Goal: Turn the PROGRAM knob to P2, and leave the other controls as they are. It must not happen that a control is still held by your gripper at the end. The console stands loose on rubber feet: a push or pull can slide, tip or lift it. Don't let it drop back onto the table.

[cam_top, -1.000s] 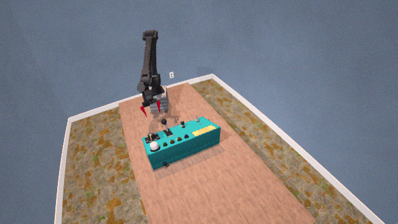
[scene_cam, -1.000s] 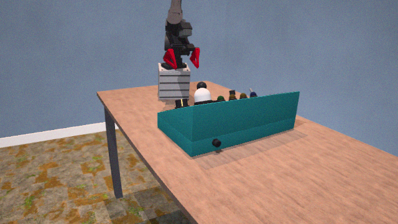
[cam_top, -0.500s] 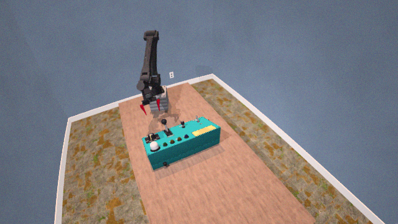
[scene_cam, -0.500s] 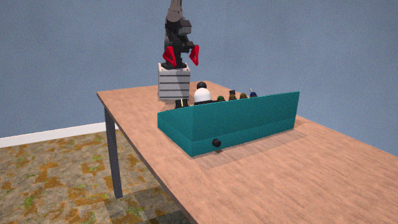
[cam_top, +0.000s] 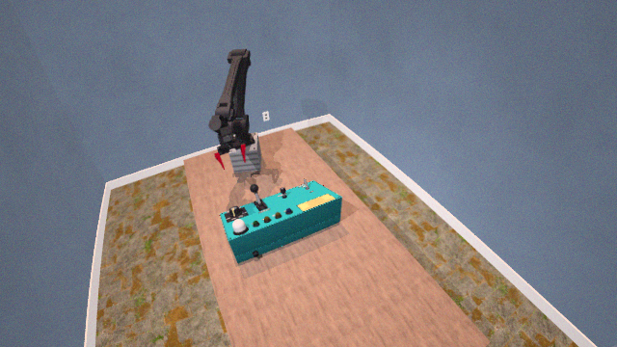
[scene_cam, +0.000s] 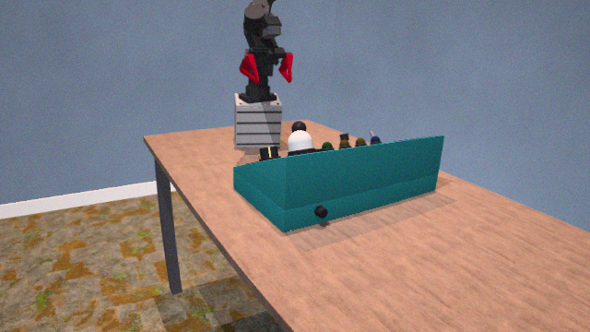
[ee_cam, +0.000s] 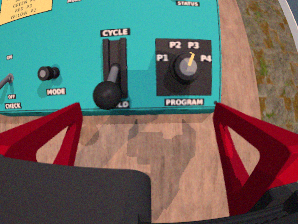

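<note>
Console point(cam_top: 284, 236) point(scene_cam: 359, 171) point(ee_cam: 145, 22): teal, loose on the counter point(cam_top: 308, 289) point(scene_cam: 396, 267) point(ee_cam: 165, 200); the landmark for all entries below. Lies flat, none of it raised.

PROGRAM knob point(cam_top: 234, 212) point(scene_cam: 269, 153) point(ee_cam: 185, 67): the task's thing. Black, yellow pointer, on the console's top face at the end with the white dome point(cam_top: 239, 226) point(scene_cam: 300, 142), close to the edge facing the arm. Pointer at P3; P2 wanted, so one position back toward P1, by my reading. Not yet done.

Claw point(cam_top: 232, 158) point(scene_cam: 272, 69) point(ee_cam: 147, 110): one, red-fingered, spread fully open, holding nothing. Hangs above and off the console's arm-side edge, touching no control. The wide spread presumably leaves room to straddle a knob; the height presumably keeps the fingers off the controls.

CYCLE lever point(cam_top: 255, 193) point(scene_cam: 299, 126) point(ee_cam: 107, 94): ball-topped, on the console beside the knob. The likeliest thing to be knocked; in the wrist view it stands between the two fingers, so the claw would best shift toward the knob before descending, and narrow somewhat.

MODE knob point(cam_top: 283, 192) point(scene_cam: 344, 137) point(ee_cam: 48, 73): on the console, beyond the lever from PROGRAM. To be left alone.

Handling note: grip centred, twist without sideways push, since the console's feet may slide; release fully before lifting, lest it rise and drop.

Vs 1.0 s ago, claw point(cam_top: 233, 165) point(scene_cam: 274, 82) point(ee_cam: 147, 110) is higher, approx. straight up in ext. view. In top view, its 2 fingertips point(cam_top: 244, 159) sit a bit farther from the console point(cam_top: 284, 228) point(scene_cam: 359, 180) point(ee_cam: 140, 55).
</note>
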Robot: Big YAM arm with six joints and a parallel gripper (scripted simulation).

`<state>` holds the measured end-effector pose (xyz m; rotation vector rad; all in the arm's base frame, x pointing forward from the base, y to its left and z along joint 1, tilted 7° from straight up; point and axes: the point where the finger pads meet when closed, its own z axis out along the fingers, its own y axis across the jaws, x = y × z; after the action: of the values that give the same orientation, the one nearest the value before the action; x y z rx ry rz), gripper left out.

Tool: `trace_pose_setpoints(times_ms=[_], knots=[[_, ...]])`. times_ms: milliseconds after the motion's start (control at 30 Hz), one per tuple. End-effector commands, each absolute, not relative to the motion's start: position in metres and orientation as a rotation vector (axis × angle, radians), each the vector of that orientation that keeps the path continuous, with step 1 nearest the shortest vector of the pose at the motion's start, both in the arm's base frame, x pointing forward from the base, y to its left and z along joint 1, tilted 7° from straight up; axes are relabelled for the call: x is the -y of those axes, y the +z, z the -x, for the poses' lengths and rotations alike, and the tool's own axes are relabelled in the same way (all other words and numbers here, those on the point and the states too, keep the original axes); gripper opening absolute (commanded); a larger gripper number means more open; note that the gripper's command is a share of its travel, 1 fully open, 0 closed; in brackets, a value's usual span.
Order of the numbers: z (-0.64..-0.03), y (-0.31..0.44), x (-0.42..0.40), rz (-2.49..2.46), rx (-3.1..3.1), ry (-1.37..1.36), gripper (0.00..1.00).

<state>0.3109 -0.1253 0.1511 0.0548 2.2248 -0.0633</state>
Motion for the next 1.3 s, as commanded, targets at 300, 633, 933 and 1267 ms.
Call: trace_pose_setpoints(times_ms=[300, 633, 933, 1267], knots=[[-0.310, 0.223, 0.137, -0.021, -2.161, -0.119, 1.00], [-0.311, 0.223, 0.137, -0.020, -2.172, -0.117, 1.00], [-0.349, 0.194, 0.169, -0.020, -2.405, -0.112, 1.00], [-0.375, 0.169, 0.202, -0.016, -2.572, -0.132, 1.00]])
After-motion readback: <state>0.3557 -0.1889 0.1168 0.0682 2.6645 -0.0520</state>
